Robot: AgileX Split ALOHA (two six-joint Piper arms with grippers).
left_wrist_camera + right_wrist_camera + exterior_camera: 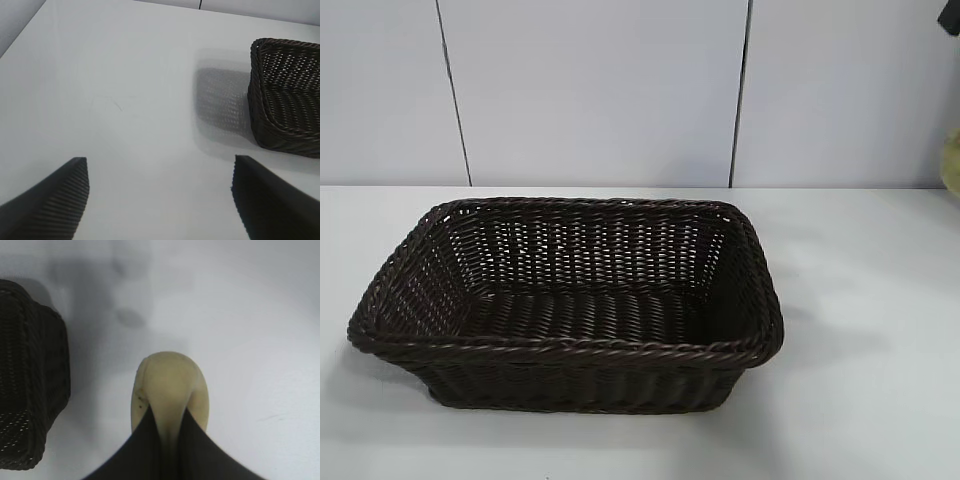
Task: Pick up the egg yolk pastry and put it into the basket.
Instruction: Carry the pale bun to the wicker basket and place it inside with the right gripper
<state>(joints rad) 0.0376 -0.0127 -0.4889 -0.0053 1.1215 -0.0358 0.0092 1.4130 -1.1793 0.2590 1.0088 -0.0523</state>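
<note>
The basket sat alone in the middle of the white desk, dark wicker, nothing inside it, a pale panelled wall with dark seams behind. Nothing blocked its open top. Over at the exterior view's right edge a sliver of pale yellow showed above the desk, too cut off to say more. The right wrist view told it better: the right pincer was clamped on the egg yolk pastry, its two dark fingers squeezing the soft lump from both sides, held clear of the desk with its shadow cast below and the basket's corner off to one side, well apart. The left pincer hung parked with its jaws wide apart, angled down over bare desk, the basket beyond it. No writing or labels were readable anywhere.
</note>
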